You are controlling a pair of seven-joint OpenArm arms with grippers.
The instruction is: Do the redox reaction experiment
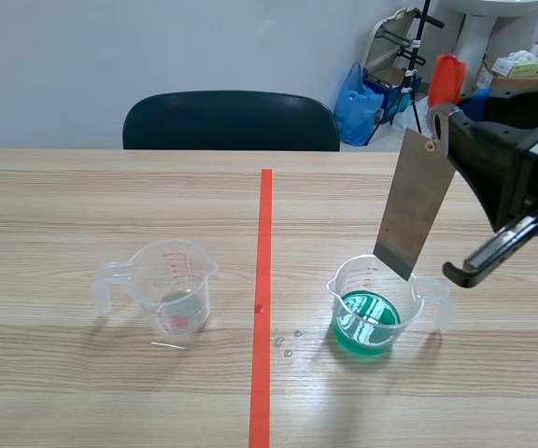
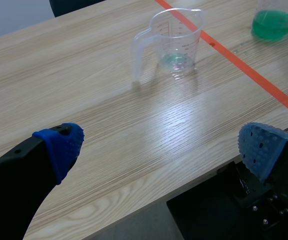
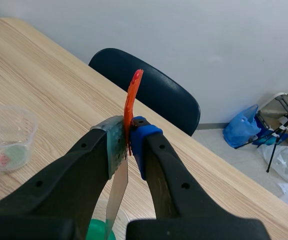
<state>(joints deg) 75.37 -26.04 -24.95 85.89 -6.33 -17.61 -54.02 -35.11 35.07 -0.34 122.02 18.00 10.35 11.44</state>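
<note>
Clamps a grey metal strip [image 1: 417, 205] by its orange-red top [image 1: 445, 79] in the right gripper [image 3: 129, 145], hangs it tilted with its lower end over the mouth of the green-liquid beaker [image 1: 372, 308], and holds the left gripper [image 2: 162, 147] wide open above the table's [image 2: 134, 120] near edge, well apart from the other clear beaker [image 1: 168, 285].

The thin grey metal plate with an orange-red grip [image 1: 417, 201] is hanging tilted from the right end effector [image 3: 129, 145]. Its lower end is sitting at the mouth of the clear plastic beaker of green liquid [image 1: 372, 315], leaving most of the way in from above open. Between that beaker and the clear plastic measuring jug with a handle [image 1: 168, 285], a wide strip of wooden counter [image 1: 82, 392] is lying free, and only a few small clear droplets [image 1: 288, 341] are sitting beside the tape line. The left end effector [image 2: 164, 150] is hanging spread wide over bare counter, well short of the jug.
</note>
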